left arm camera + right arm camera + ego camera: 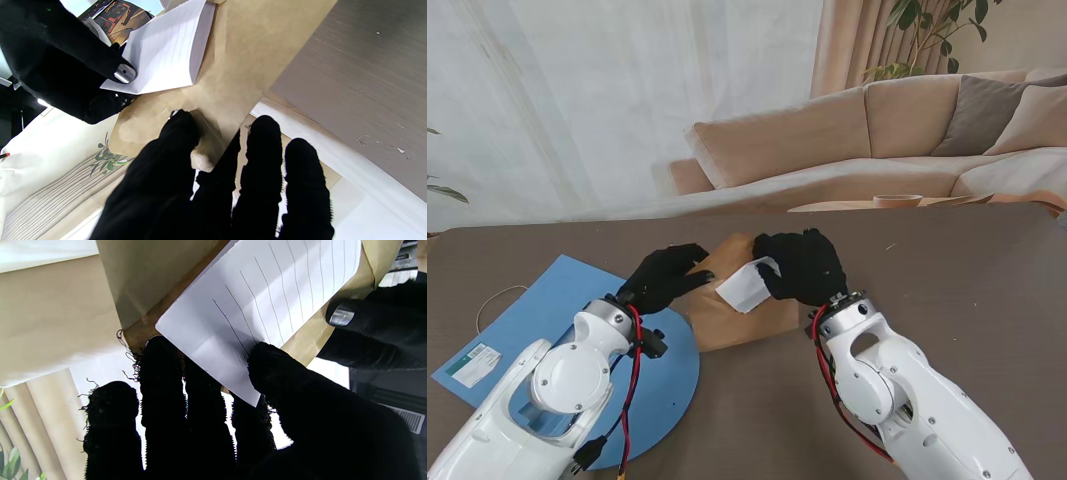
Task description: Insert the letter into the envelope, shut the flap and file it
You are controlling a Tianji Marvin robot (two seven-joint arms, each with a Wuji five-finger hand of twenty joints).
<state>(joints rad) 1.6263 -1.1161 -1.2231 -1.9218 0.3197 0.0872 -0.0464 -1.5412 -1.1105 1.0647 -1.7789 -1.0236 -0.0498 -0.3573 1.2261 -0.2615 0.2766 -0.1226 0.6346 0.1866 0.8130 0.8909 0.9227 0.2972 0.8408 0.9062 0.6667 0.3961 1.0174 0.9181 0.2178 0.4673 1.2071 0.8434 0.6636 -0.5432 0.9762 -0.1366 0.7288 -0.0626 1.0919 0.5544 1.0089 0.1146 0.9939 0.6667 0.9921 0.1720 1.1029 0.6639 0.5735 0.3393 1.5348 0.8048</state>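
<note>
A brown envelope (739,322) lies tilted up from the table between my two hands. My left hand (665,277) pinches its left edge, thumb (180,136) on the paper (240,66) and the other fingers behind it. My right hand (804,264) is shut on a folded white lined letter (743,288), whose free end rests against the envelope's face. In the right wrist view the thumb (277,370) presses the letter (267,296) against the fingers, with the envelope (150,280) behind. The left wrist view shows the letter (166,53) held by my right hand (63,66).
A blue folder (547,320) with a white label (473,364) lies on the table to the left, partly under my left arm. A thin white cable (497,297) curls beside it. A bowl or cup shows in the backdrop past the far table edge, with a sofa (877,140) beyond.
</note>
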